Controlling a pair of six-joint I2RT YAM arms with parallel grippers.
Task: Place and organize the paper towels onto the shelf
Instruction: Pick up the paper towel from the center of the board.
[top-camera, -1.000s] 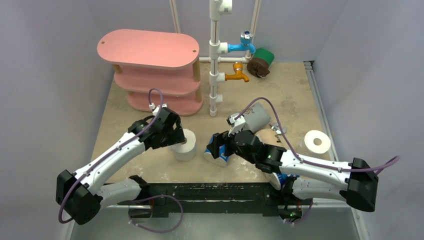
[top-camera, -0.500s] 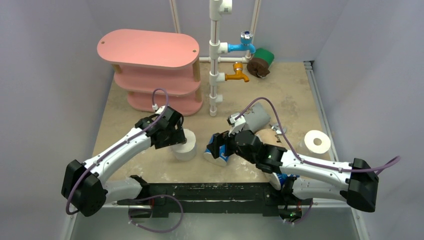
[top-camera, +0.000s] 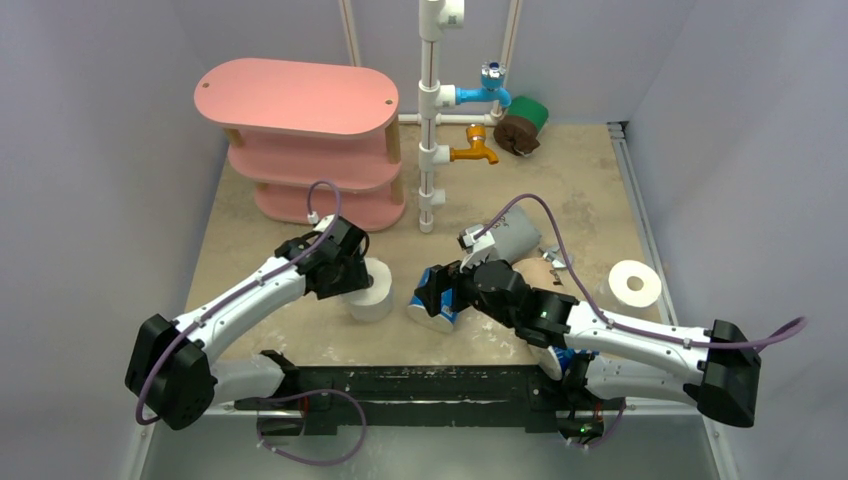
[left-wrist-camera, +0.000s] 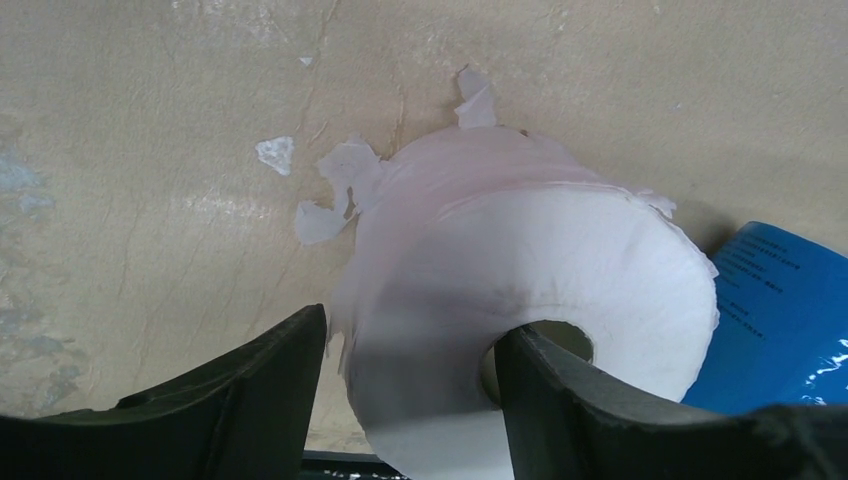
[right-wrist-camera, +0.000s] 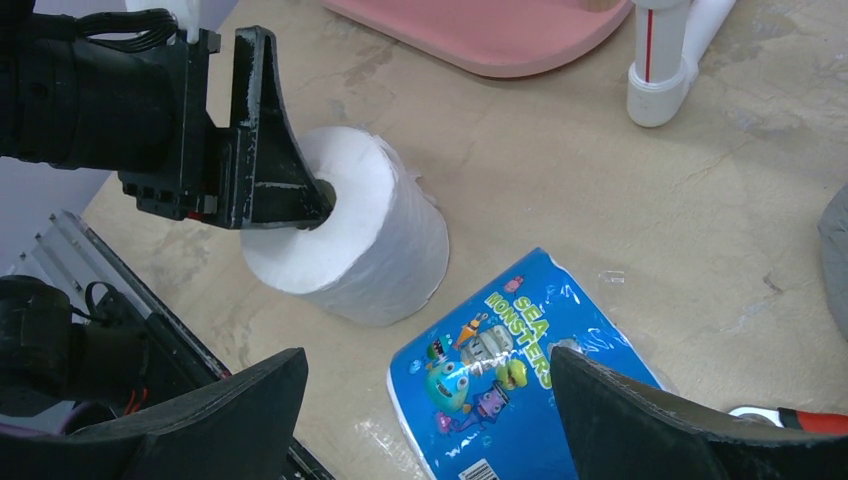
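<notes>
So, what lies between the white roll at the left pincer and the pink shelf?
Only bare tabletop; the right wrist view shows it between the white roll and the shelf.

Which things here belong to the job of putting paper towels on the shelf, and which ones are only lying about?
Job: pink shelf; bare white roll; blue printed roll; grey roll; second white roll; green roll; brown roll.
Lying about: white pipe frame with taps; red-handled tool.
</notes>
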